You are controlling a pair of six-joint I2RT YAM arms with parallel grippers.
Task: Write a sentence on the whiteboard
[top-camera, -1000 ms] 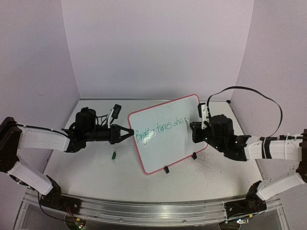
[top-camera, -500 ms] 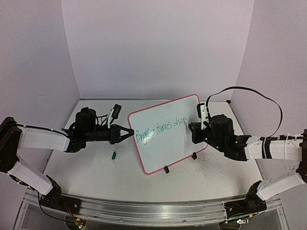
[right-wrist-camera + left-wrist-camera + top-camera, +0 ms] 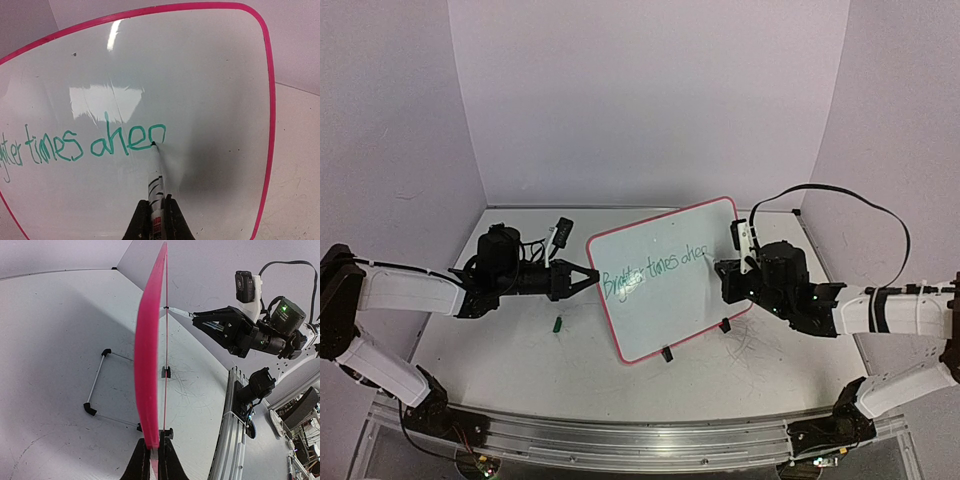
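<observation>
my left arm [image 3: 410,290] lies low and outstretched, left gripper [image 3: 586,276] pinching the left edge of the whiteboard [image 3: 672,322], which stands between my arms. my right arm [image 3: 880,310] reaches in level, right gripper [image 3: 724,272] clamped on a marker [image 3: 156,184], its tip touching the end of the sentence [image 3: 85,145].

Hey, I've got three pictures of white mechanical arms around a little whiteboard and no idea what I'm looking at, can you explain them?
These are two robot arms bolted at the near edge of a table. The wide picture comes from a fixed camera above and behind them; the other two come from a camera on each wrist. The left tool is shut on the side edge of a small pink-framed whiteboard, steadying it. The right tool grips a marker, its tip at the end of the green words; the last one, after "times", is unfinished. A small green piece, perhaps the cap, lies on the table.
</observation>
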